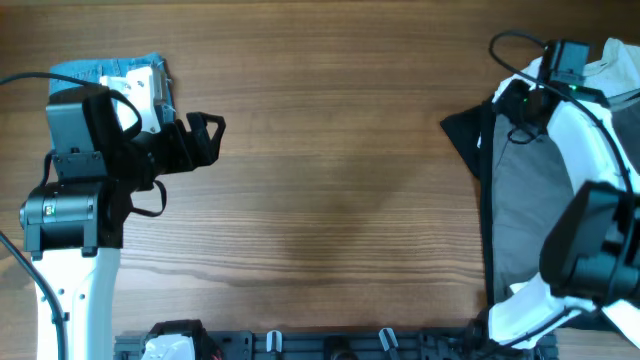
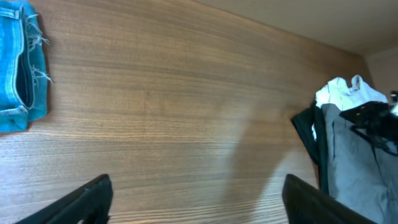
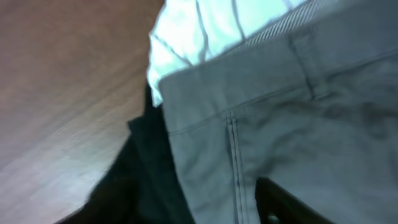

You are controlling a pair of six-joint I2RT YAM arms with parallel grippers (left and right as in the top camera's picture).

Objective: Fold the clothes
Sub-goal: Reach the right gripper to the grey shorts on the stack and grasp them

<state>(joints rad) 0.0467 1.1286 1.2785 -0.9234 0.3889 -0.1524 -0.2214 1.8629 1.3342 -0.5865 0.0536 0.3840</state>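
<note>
- Across the middle of the bench (image 1: 330, 200), wood lies open between the arms.
- Grey shorts (image 1: 530, 200) lie rumpled at the right edge, over a black garment (image 1: 462, 135) and beside a white garment (image 1: 615, 60).
- Plain weave, with a stitched waistband and belt loop.
- Left fingers (image 2: 93, 196) are spread wide and hold nothing.
- Right fingers (image 3: 280, 202) sit close over the grey cloth; they are spread a little over halfway.

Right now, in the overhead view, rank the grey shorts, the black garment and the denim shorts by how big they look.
1. grey shorts: clearly largest, even partly covered.
2 and 3. black garment and denim shorts: only small patches show, too alike to rank.
</note>
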